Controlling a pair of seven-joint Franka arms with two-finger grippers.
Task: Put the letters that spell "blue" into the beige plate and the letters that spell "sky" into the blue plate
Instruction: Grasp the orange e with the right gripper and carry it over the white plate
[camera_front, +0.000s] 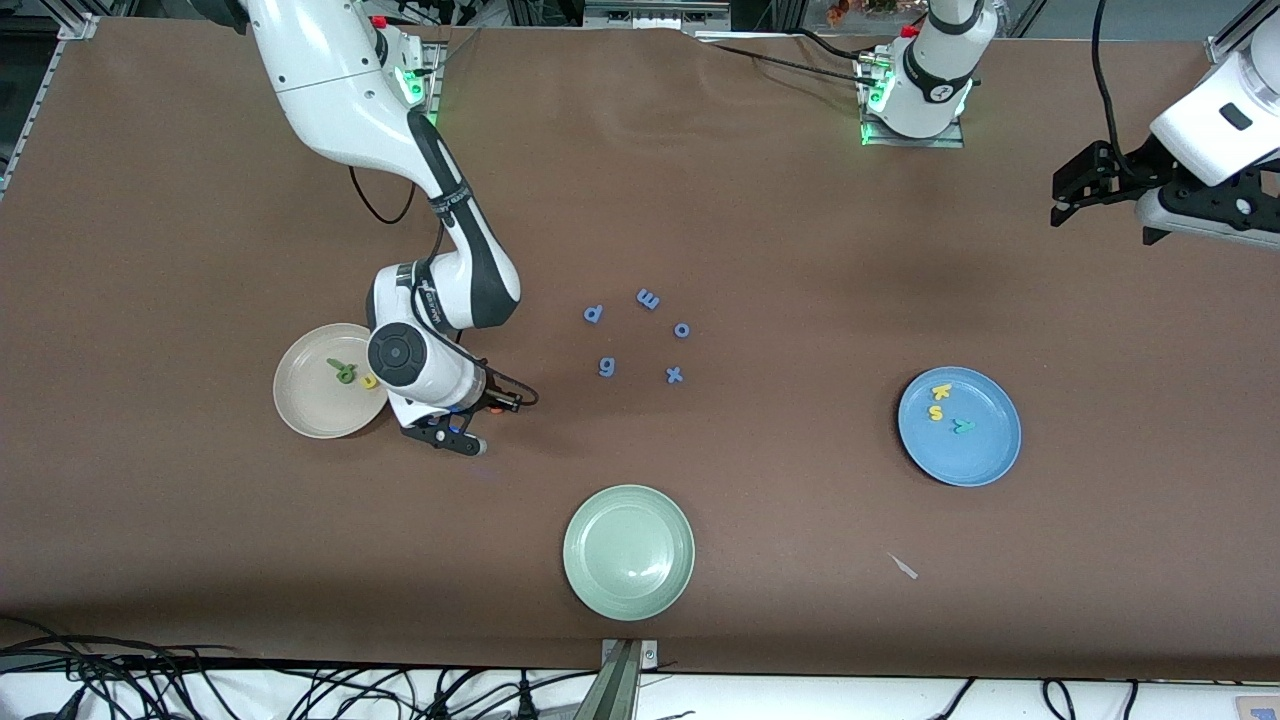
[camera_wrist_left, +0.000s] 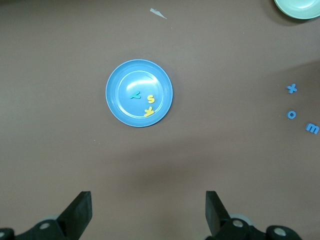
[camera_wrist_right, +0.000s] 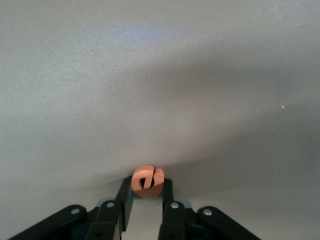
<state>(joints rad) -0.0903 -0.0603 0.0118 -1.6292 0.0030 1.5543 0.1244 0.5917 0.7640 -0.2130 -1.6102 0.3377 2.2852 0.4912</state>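
My right gripper (camera_front: 460, 433) is down at the table just beside the beige plate (camera_front: 305, 405), on the side toward the table's middle. Its fingers (camera_wrist_right: 125, 192) are shut on the orange e (camera_wrist_right: 147, 181), pinched at the tips of my right gripper (camera_wrist_right: 147, 187). In the beige plate lie green letters (camera_front: 342, 371) and a yellow u (camera_front: 369, 381). The blue plate (camera_front: 985, 455) holds a yellow k (camera_front: 941, 392), a yellow s (camera_front: 937, 412) and a teal y (camera_front: 963, 426). My left gripper (camera_front: 1075, 195) waits open, high over the left arm's end of the table, looking down on the blue plate (camera_wrist_left: 120, 100).
Several blue letters lie mid-table: p (camera_front: 593, 314), m (camera_front: 648, 299), o (camera_front: 682, 330), g (camera_front: 606, 367), x (camera_front: 675, 376). A pale green plate (camera_front: 628, 552) sits nearer the front camera. A small white scrap (camera_front: 903, 566) lies near the blue plate.
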